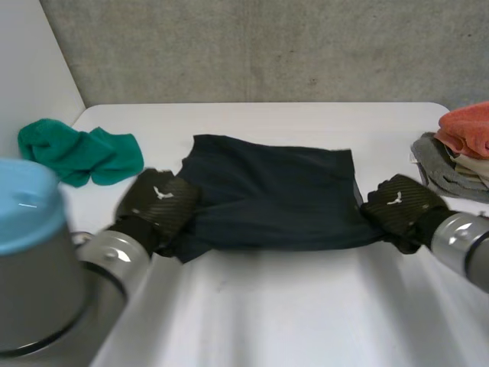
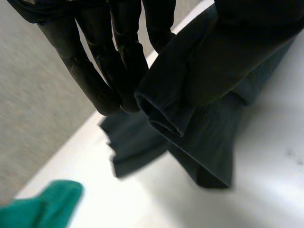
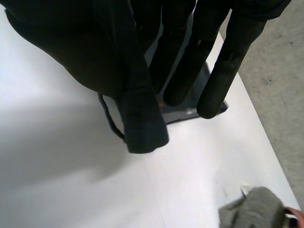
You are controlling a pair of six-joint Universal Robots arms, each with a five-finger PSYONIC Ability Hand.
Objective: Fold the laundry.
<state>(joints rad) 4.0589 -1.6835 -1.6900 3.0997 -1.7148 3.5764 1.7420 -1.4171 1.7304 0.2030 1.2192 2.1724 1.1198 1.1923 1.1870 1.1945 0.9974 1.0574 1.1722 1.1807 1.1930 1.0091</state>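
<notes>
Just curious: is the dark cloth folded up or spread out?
Spread out: dark cloth lies wide on the table, left hand and right hand pinching its near corners.

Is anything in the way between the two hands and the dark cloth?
Nothing visible. The left hand and right hand each pinch a near corner of the dark cloth; the green cloth lies apart at the side.

The garment (image 1: 275, 195) is plain dark navy, almost black, with no print. The left hand (image 1: 158, 200) and the right hand (image 1: 401, 205) are black with a fine woven sheen and a small white mark on the back. The table (image 1: 290, 306) is white, the rag (image 1: 80, 153) bright green, the towel (image 1: 467, 128) coral orange, the cloth (image 1: 443, 172) under it grey, and the wall (image 1: 267, 46) mottled grey.
</notes>
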